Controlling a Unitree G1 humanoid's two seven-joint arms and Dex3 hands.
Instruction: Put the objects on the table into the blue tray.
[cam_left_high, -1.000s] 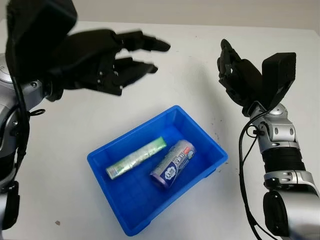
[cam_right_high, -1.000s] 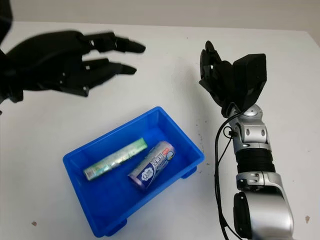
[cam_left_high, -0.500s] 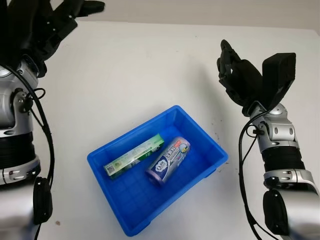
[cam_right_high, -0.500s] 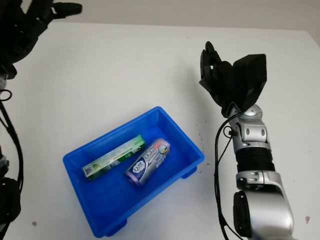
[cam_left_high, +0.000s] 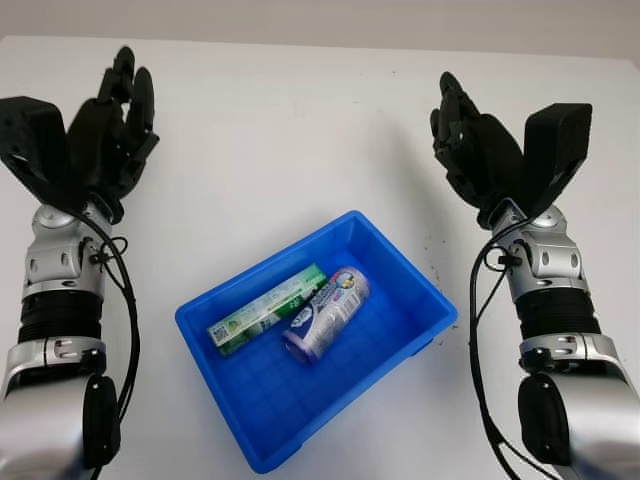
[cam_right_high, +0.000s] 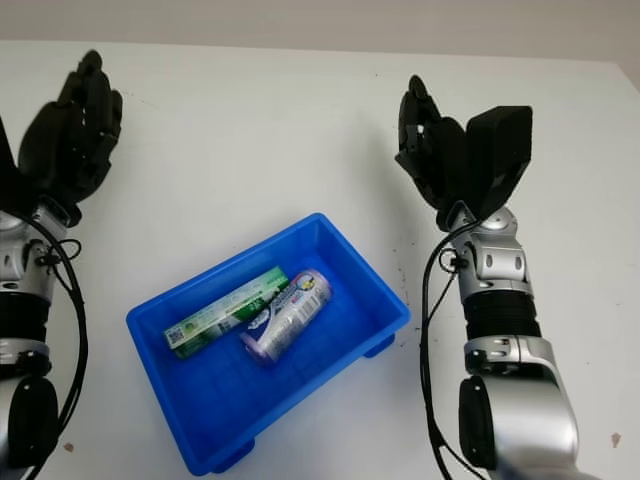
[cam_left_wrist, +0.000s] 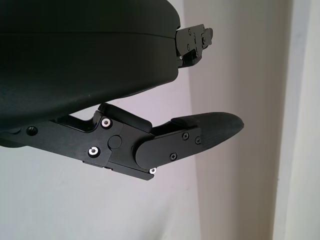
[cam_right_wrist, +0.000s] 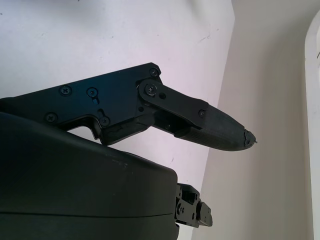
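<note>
Blue moulded plastic, the rectangular tray (cam_left_high: 400, 265) sits on the white table (cam_left_high: 300, 120) between the two arms, turned so that its corners point toward and away from the robot. Inside it lie two things side by side and touching: a long green and white cardboard box (cam_left_high: 266, 308), flat on the tray floor, and a lilac and white plastic-wrapped cylindrical pack (cam_left_high: 326, 313) with a small red patch near its far end. Both carry printing, but the lettering is too small to read and no brand can be made out. Their long axes run the same way, from the tray's near-left part up toward its far-right corner, the box on the left of the pack. The rest of the tray floor is bare ribbed blue. The left hand (cam_left_high: 108, 125) is raised over the table's far-left part, well apart from the tray, holding nothing, its black fingers (cam_left_wrist: 200, 132) extended straight. The right hand (cam_left_high: 470, 145) is raised over the far-right part, likewise holding nothing with fingers (cam_right_wrist: 210, 125) extended. A few small dark specks mark the tabletop near the tray's right corner.
</note>
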